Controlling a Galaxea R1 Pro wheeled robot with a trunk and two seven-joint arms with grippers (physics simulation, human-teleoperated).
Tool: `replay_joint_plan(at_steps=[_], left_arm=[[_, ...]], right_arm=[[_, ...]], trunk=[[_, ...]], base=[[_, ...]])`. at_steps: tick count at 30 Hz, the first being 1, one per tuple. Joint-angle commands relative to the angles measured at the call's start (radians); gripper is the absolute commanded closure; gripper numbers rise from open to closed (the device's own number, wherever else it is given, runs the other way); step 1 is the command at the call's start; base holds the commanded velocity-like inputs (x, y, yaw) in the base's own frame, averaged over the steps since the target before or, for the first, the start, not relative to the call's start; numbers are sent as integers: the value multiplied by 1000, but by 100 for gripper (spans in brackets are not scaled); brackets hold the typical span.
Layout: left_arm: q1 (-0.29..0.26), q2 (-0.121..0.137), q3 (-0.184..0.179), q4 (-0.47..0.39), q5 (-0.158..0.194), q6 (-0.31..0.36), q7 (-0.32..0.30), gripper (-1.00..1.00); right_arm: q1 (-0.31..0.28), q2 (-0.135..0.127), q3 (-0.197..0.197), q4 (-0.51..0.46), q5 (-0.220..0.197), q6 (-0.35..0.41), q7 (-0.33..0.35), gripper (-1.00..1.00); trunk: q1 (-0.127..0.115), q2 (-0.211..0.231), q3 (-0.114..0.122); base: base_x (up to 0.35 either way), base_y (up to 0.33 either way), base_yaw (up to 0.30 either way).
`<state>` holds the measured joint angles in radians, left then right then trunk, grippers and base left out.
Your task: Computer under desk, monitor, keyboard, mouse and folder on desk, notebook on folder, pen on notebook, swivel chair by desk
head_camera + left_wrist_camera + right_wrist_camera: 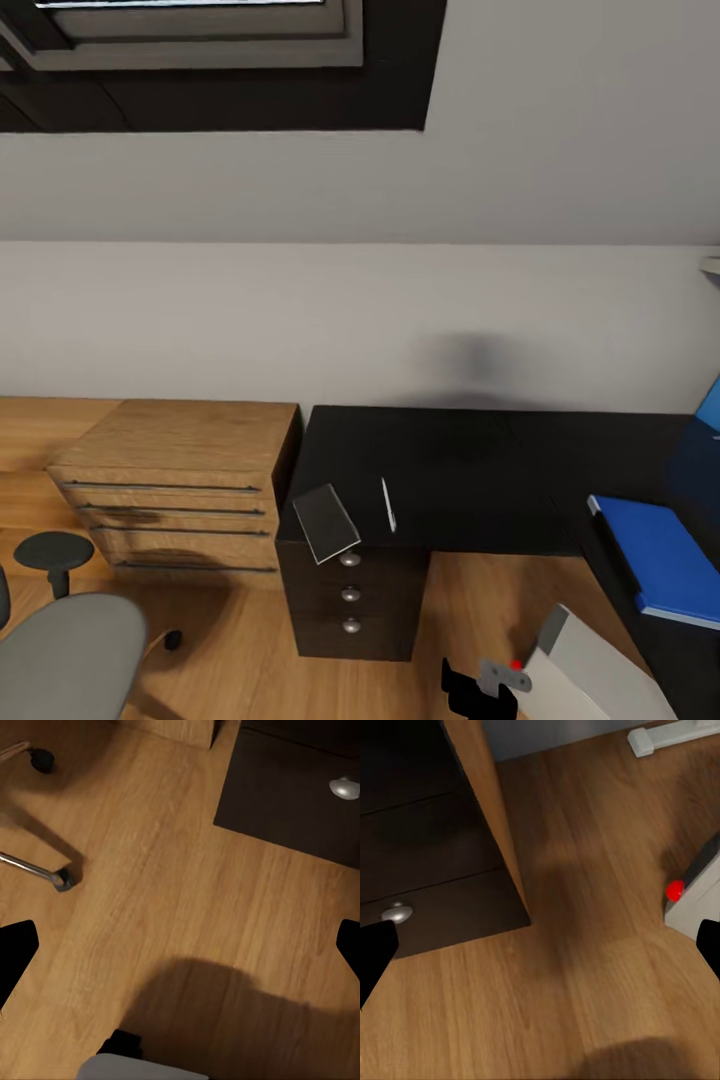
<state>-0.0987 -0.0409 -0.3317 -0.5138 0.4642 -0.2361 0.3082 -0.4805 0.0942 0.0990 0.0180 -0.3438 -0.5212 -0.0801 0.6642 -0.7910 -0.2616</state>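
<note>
Looking down from the head camera, the big black-topped desk [480,470] with its three-drawer unit sat against the wall, and a short thin white pen [388,504] lay on the top near the front edge, just beside a small dark flat card-like thing [325,522]. The grey upholstered swivel chair [65,660] was off to the left, the light grey tower computer [590,665] low on the right. Pen's probably light, stiff and rolly, so I'd pinch it mid-shaft. Both grippers had their fingers spread wide, holding nothing.
</note>
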Motion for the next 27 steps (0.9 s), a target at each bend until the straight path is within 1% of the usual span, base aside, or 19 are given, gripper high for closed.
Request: replay_joint_plan(at_steps=[1, 9, 14, 27], left_arm=[[-1, 1, -8, 0, 10, -6, 7, -100], [-1, 1, -8, 0, 10, -6, 7, -100], [-1, 1, -9, 0, 9, -5, 8, -100], [-1, 1, -9, 0, 8, -5, 8, -100]], right_arm=[[-1, 0, 9, 2, -6, -2, -6, -100], [-1, -3, 6, -2, -11, -3, -7, -100], [-1, 2, 7, 1, -7, -9, -6, -100], [-1, 1, 7, 0, -3, -11, -6, -100]], trunk=[[0, -1, -1], [0, -1, -1], [0, -1, -1], [0, -1, -1]], base=[[180, 155, 0], [106, 91, 0], [14, 12, 0], [0, 0, 0]])
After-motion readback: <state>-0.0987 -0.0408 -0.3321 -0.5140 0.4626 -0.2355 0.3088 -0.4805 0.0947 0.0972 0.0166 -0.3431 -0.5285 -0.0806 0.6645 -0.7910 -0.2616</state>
